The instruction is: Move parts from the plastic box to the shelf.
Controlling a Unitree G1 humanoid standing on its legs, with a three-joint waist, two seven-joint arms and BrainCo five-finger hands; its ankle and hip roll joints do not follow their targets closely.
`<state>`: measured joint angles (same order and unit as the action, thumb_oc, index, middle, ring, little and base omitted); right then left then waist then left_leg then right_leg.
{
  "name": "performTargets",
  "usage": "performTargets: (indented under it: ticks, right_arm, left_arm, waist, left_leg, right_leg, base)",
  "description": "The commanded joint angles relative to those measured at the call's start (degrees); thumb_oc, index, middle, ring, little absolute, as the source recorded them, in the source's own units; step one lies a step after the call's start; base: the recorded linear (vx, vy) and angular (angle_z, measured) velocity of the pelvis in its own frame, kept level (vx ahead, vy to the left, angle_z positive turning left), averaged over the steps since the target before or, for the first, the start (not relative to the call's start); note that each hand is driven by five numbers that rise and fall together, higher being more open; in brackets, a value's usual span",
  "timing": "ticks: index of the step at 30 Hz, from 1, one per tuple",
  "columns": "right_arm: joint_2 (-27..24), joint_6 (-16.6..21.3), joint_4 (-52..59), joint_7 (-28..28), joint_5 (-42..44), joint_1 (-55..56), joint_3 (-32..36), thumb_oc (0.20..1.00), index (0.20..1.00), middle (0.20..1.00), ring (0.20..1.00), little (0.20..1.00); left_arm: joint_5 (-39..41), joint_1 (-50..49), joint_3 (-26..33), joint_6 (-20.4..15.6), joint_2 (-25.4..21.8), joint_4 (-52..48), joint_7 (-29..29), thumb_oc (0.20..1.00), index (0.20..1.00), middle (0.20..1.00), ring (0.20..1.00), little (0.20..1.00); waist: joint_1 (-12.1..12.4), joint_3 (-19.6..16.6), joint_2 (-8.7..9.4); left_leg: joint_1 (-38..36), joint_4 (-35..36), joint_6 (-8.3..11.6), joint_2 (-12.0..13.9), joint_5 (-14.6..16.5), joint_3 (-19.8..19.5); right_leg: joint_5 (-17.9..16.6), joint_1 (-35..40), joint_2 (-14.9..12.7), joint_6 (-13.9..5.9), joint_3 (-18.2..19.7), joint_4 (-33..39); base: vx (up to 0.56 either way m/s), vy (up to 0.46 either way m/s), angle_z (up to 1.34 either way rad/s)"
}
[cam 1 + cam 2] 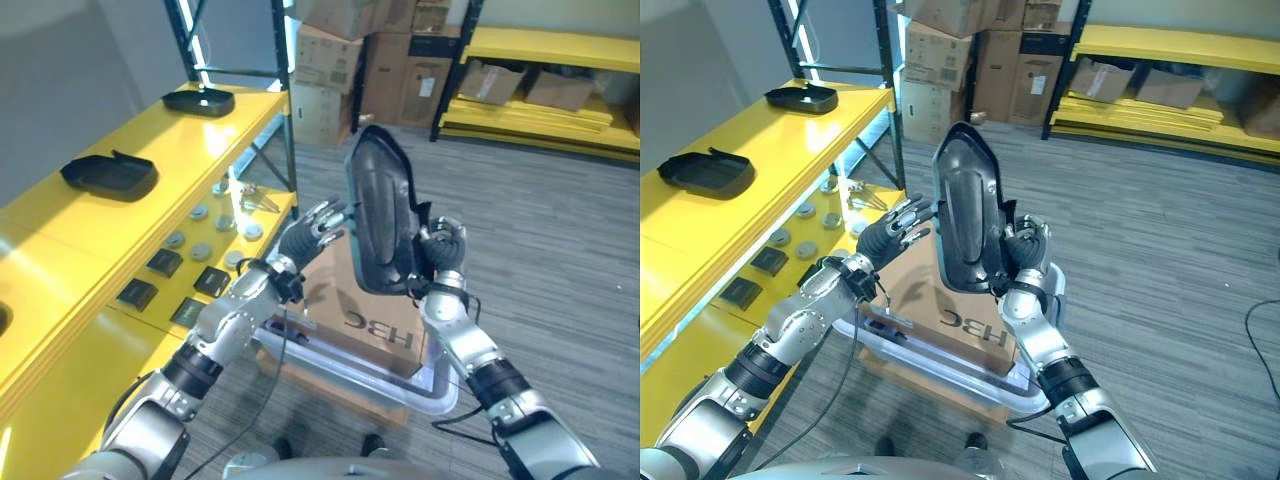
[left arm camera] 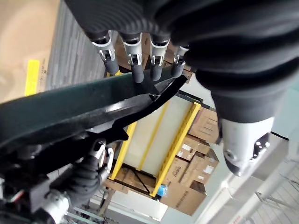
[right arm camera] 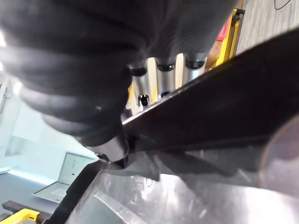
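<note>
While the large black moulded part stands nearly upright in the air above the plastic box, the right robot hand grips its lower right edge with fingers curled round it, and the left robot hand rests against the opposite edge with fingers straight and spread — steadying, not gripping. The box still holds a cardboard carton. The yellow shelf lies to the robot's left, with two similar black parts already on its top level. The part is tall and held low, so I judge it top-heavy in this grip; a quick swing toward the shelf could make it pivot or slip from the right fingers, since the left offers only a flat push. Its upper end could also clip the dark shelf upright on the way — or land against the parts already there.
</note>
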<state>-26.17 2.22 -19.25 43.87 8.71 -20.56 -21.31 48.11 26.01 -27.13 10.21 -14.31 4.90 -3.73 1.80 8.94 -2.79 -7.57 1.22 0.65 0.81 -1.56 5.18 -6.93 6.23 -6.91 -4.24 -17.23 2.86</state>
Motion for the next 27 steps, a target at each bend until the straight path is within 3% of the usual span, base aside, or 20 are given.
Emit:
performTargets:
  ticks: [1, 4, 7, 15, 20, 27]
  right_arm:
    - [1.4, 3.6, 0.8, -1.1, -0.2, -8.2, -2.2, 0.200, 0.200, 0.200, 0.200, 0.200]
    - [1.8, 2.7, 0.9, -2.1, -0.1, -8.7, -2.5, 0.200, 0.200, 0.200, 0.200, 0.200]
    - [2.2, 1.9, 1.2, -2.1, -0.5, -8.5, -2.7, 0.200, 0.200, 0.200, 0.200, 0.200]
    - [1.5, 2.1, 1.4, -2.9, -0.8, -7.9, -2.2, 0.200, 0.200, 0.200, 0.200, 0.200]
    - [1.9, 3.4, 0.0, -2.7, -0.9, -8.2, -2.4, 0.200, 0.200, 0.200, 0.200, 0.200]
    - [3.5, 3.4, -0.6, -3.0, -1.1, -8.8, -3.4, 0.200, 0.200, 0.200, 0.200, 0.200]
  left_arm:
    - [-4.8, 4.8, -2.8, -2.1, 1.5, 2.1, -2.9, 1.000, 1.000, 1.000, 1.000, 1.000]
    - [-9.0, 5.5, -2.5, -3.6, 1.8, 4.6, -6.2, 1.000, 1.000, 1.000, 1.000, 1.000]
    - [-12.0, 5.6, -1.0, -2.1, 1.1, 6.1, -9.2, 1.000, 1.000, 1.000, 1.000, 1.000]
    - [-20.7, 5.9, 3.2, -3.6, -2.0, 12.3, -17.3, 1.000, 1.000, 1.000, 1.000, 1.000]
    - [-14.4, 7.0, 4.4, -2.2, -1.6, 16.6, -11.9, 1.000, 1.000, 1.000, 1.000, 1.000]
    - [-8.4, 6.4, -0.7, 0.3, 3.6, 14.3, -7.0, 1.000, 1.000, 1.000, 1.000, 1.000]
  waist:
    - [1.8, -3.2, 1.72]
    - [1.6, -3.9, 1.81]
    - [1.5, -4.3, 1.80]
    - [1.3, -4.7, 1.72]
    - [1.2, -4.2, 1.45]
    - [0.5, -4.1, 1.47]
  left_leg:
    - [1.4, -2.0, 1.70, 2.0, 2.8, 2.0]
    - [1.4, -1.8, 1.83, 2.3, 2.8, 2.4]
    - [1.4, -1.6, 2.00, 2.6, 2.7, 3.0]
    - [1.6, -1.8, 2.23, 2.7, 2.7, 3.2]
    - [2.1, -2.8, 2.28, 2.7, 3.1, 3.0]
    - [1.6, -2.7, 2.16, 2.8, 3.2, 3.4]
  right_leg:
    - [3.1, 1.4, -2.7, -5.74, 3.3, 0.3]
    - [3.0, 1.3, -2.6, -5.72, 3.5, 0.7]
    - [3.2, 1.3, -2.4, -5.69, 3.4, 0.8]
    - [3.3, 1.0, -2.4, -5.70, 3.5, 0.8]
    - [3.6, 0.8, -2.5, -5.64, 3.0, 0.2]
    - [3.7, 0.9, -2.2, -5.56, 3.5, -0.1]
  base:
    - [0.00, -0.028, -0.14]
    - [0.01, -0.046, -0.09]
    - [0.01, -0.024, -0.07]
    - [0.00, 0.001, -0.01]
    - [0.00, 0.008, -0.02]
    - [0.02, -0.012, -0.06]
